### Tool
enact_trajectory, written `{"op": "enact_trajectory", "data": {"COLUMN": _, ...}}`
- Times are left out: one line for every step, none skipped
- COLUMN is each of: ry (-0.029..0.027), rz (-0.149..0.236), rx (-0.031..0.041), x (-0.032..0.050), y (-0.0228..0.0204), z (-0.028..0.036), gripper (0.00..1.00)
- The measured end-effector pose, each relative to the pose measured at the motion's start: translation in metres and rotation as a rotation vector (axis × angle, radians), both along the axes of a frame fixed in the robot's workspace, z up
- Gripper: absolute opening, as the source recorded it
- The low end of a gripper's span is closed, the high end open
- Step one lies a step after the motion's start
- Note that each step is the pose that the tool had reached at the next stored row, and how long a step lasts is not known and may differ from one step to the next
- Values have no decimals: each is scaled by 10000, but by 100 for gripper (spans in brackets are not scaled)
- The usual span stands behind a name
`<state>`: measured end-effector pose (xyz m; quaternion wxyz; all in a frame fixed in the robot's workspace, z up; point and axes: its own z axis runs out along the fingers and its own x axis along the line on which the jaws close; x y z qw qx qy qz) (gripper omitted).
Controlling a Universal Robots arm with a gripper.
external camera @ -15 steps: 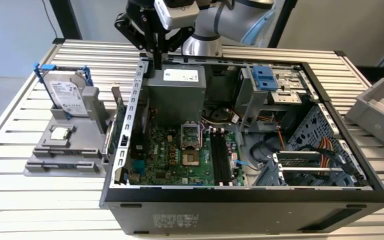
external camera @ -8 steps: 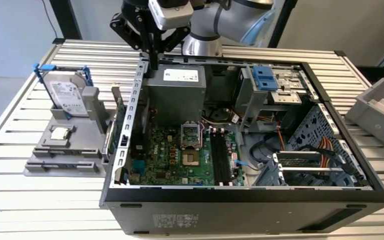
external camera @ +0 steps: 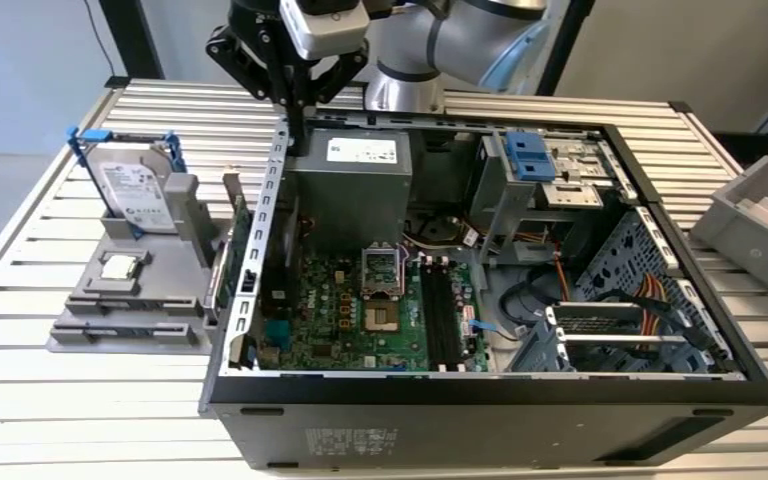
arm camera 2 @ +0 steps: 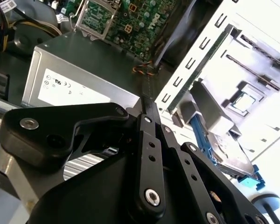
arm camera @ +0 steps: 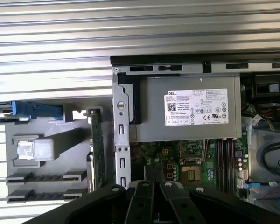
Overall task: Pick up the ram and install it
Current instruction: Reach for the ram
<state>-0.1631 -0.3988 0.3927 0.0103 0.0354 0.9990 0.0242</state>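
My gripper [external camera: 297, 135] hangs shut over the back corner of the open computer case [external camera: 491, 385], on the exterior view's left, just above the case wall beside the grey power supply [external camera: 351, 170]. Nothing shows between its fingers [arm camera 2: 148, 135]. A long thin green board [external camera: 241, 250] [arm camera: 97, 144] [arm camera 2: 200, 70] stands on edge between the grey fixture [external camera: 117, 335] and the case wall, with a metal bracket at its far end. I cannot tell whether this is the ram. The motherboard's long black slots [external camera: 440, 315] [arm camera: 226, 161] lie inside the case.
The fixture also holds a silver hard drive in a blue frame [external camera: 131, 185] and a small square chip [external camera: 120, 267]. Two dark slotted holders [arm camera: 42, 178] cross its near part. A grey bin [external camera: 764, 215] stands at the exterior view's right. Cables and a drive cage [external camera: 611, 330] crowd the case's right half.
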Motion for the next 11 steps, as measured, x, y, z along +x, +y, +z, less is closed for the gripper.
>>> {"op": "enact_trajectory", "data": {"ry": 0, "rz": 0, "rx": 0, "x": -15, "y": 0, "z": 0, "gripper": 0}}
{"op": "enact_trajectory", "data": {"ry": -2, "rz": 0, "rx": 2, "x": -30, "y": 0, "z": -1, "gripper": 0}}
{"op": "enact_trajectory", "data": {"ry": 0, "rz": -1, "rx": 0, "x": -44, "y": 0, "z": 0, "gripper": 0}}
{"op": "enact_trajectory", "data": {"ry": -1, "rz": 0, "rx": 1, "x": -58, "y": 0, "z": 0, "gripper": 0}}
{"op": "enact_trajectory", "data": {"ry": -1, "rz": -1, "rx": 1, "x": -72, "y": 0, "z": -1, "gripper": 0}}
{"op": "enact_trajectory", "data": {"ry": 0, "rz": 0, "rx": 0, "x": -85, "y": 0, "z": 0, "gripper": 0}}
{"op": "enact_trajectory", "data": {"ry": -2, "rz": 0, "rx": 2, "x": -97, "y": 0, "z": -1, "gripper": 0}}
{"op": "enact_trajectory", "data": {"ry": -1, "rz": 0, "rx": 0, "x": -110, "y": 0, "z": 0, "gripper": 0}}
{"op": "enact_trajectory", "data": {"ry": -1, "rz": 0, "rx": 1, "x": -122, "y": 0, "z": -1, "gripper": 0}}
{"op": "enact_trajectory", "data": {"ry": -1, "rz": 0, "rx": 1, "x": -132, "y": 0, "z": 0, "gripper": 0}}
{"op": "enact_trajectory", "data": {"ry": 0, "rz": 0, "rx": 0, "x": -143, "y": 0, "z": 0, "gripper": 0}}
